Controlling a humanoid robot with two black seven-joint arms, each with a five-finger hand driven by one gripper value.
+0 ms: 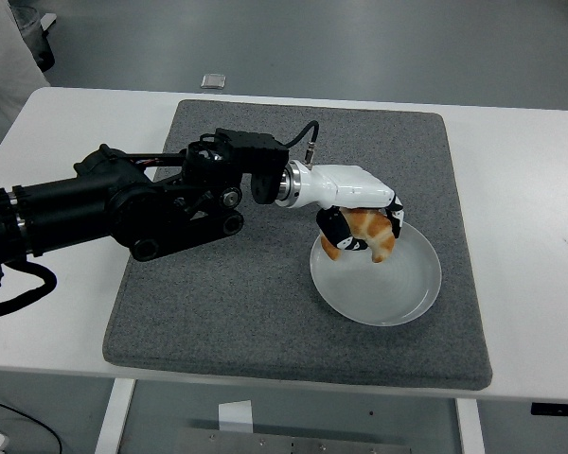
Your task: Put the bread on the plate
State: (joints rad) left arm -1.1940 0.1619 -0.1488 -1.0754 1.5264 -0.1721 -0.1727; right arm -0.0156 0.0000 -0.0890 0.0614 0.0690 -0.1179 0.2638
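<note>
The bread (367,233), a golden-brown piece with a paler patch on top, hangs in the grip of the left hand (360,227), whose black-tipped fingers (332,230) curl down around it from above so that only its middle and lower end show between them. It sits over the upper left part of the plate (398,293), above the rim and the inner slope there; from where I stand I cannot tell whether its lower tip touches the plate or is just clear of it. The plate is round, pale and shallow, and lies on the right half of a dark grey mat (218,312), closer to the mat's right edge than to its middle. The hand has a white shell at the wrist, joined by a metal collar to the black left arm (133,203), which reaches in from the left edge across the mat, with a thin black cable looping over the wrist. The mat covers most of the middle of the white surface (530,189). Beyond the far edge of the surface, a small pale square object (213,80) lies on the grey floor. At the top left corner a bit of light-coloured clothing (5,57) of a person shows.
</note>
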